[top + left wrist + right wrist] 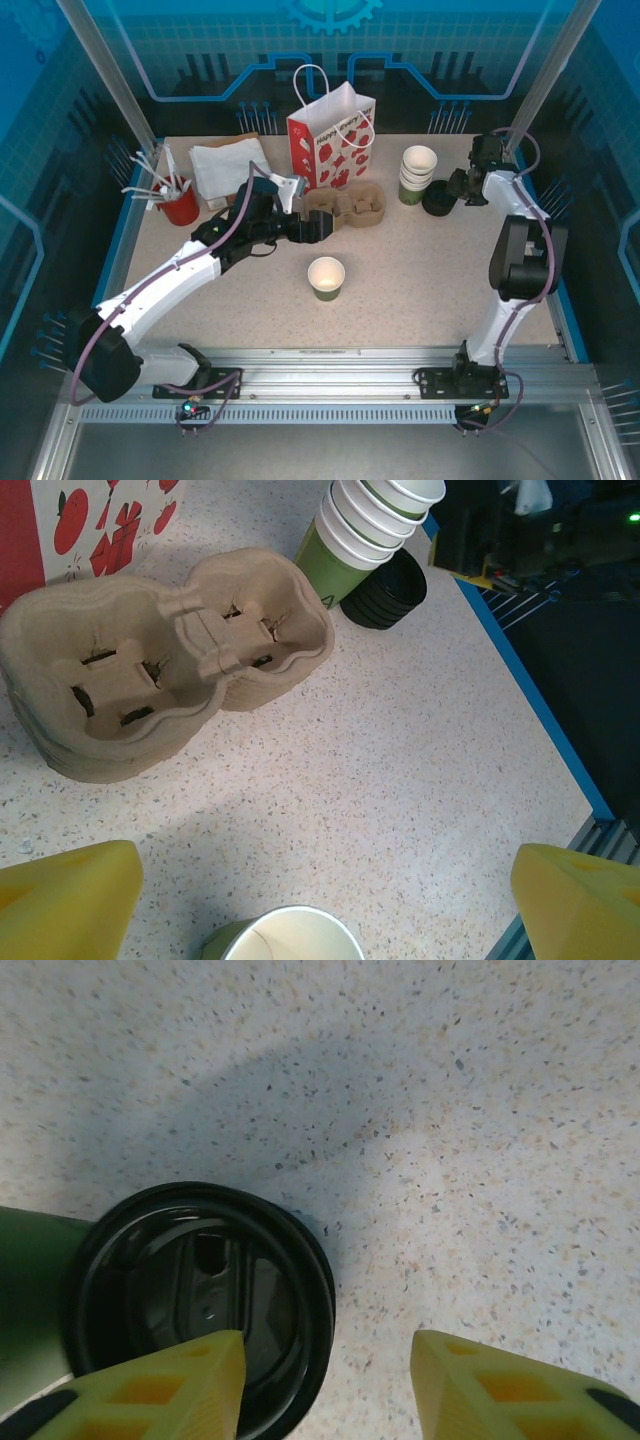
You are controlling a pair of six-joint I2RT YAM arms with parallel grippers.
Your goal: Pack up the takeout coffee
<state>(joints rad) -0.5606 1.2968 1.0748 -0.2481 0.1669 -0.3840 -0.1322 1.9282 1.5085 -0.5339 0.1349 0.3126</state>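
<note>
A lone olive-green paper cup (326, 277) stands open and lidless at the middle of the table; the takeout coffee is out of view. My left gripper (312, 229) hovers open just behind this cup, next to the cardboard carrier (346, 208). In the left wrist view the cup's rim (290, 938) sits low between the wide yellow fingers (70, 900). My right gripper (462, 187) is open over a stack of black lids (200, 1290); one finger (150, 1390) overlaps the lid's rim, the other is above bare table.
A red-and-white gift bag (332, 140) stands at the back. A stack of lidless green cups (418, 172) is beside the black lids (437, 203). A red cup of utensils (178, 205) and napkins (225, 170) sit back left.
</note>
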